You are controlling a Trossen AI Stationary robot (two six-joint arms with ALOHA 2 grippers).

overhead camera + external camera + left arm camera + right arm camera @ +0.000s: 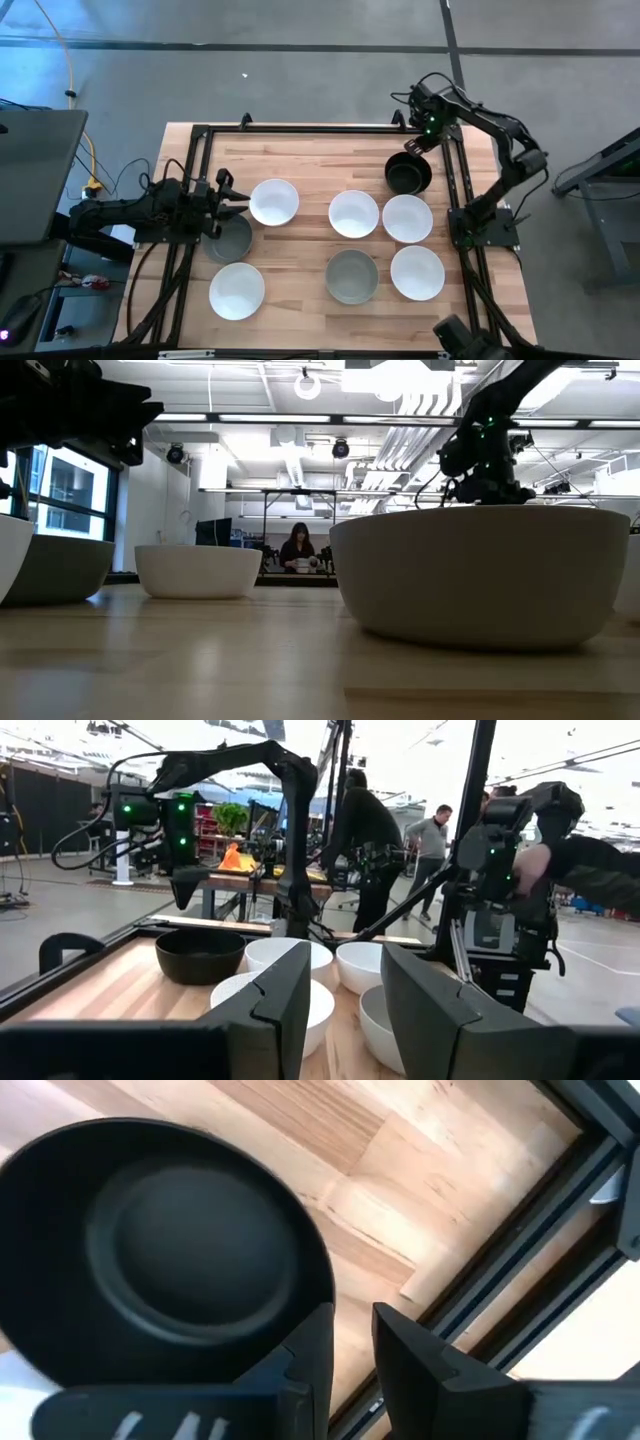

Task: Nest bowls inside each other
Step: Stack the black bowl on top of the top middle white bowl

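Observation:
Several white bowls sit on their bases on the table: point(274, 202), point(354, 213), point(407, 218), point(417, 272), point(237, 290). One grey bowl point(352, 276) stands near the front, and another grey bowl point(230, 240) lies under my left arm. The black bowl point(408, 173) rests near the far right corner. My left gripper point(232, 193) point(345, 990) is open and points right, above the grey bowl's far rim, beside a white bowl. My right gripper point(418, 140) point(352, 1335) is narrowly open just outside the black bowl's point(160, 1260) far rim, with bare wood showing between its fingers.
A black metal frame point(300, 128) borders the wooden table's far, left and right sides. Bare wood lies along the far edge between the frame and the bowls point(310, 160). In the left wrist view, people point(370, 840) stand in the room beyond the table.

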